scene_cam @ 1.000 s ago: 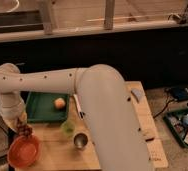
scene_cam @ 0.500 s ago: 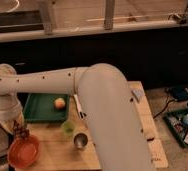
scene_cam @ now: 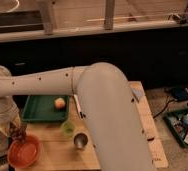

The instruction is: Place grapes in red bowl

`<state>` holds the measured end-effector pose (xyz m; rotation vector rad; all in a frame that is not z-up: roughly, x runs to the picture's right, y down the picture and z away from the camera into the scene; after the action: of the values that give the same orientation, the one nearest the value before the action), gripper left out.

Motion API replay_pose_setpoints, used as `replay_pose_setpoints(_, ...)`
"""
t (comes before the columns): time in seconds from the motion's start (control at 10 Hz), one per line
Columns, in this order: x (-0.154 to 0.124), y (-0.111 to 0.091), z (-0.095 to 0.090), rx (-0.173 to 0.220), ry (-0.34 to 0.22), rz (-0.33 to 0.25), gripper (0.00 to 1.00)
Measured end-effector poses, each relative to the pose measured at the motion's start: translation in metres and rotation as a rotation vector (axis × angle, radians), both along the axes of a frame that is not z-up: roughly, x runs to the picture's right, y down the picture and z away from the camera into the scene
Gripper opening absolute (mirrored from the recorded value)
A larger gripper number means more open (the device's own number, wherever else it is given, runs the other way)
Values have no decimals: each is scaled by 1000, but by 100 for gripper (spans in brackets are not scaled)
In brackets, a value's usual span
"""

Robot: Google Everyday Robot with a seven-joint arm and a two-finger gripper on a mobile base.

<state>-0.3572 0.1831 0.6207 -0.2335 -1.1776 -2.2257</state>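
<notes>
The grapes, a small dark reddish-purple bunch, hang at my gripper just above the far rim of the red bowl. The bowl is round and orange-red, and it sits at the table's front left corner. My gripper is at the end of the white arm that reaches in from the right and bends down at the left edge. It is shut on the grapes. The bowl's inside looks empty.
A green tray with a pale orange fruit lies behind the bowl. A small green cup and a metal cup stand to the bowl's right. The wide white arm covers much of the wooden table. A bin of items sits on the floor at the right.
My gripper with the grapes has shifted slightly left and up. Nothing else has moved.
</notes>
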Motion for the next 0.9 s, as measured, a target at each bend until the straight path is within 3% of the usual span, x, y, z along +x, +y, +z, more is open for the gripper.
replay_pose_setpoints(0.9, -3, 3, -2, -6, 13, 0, 1)
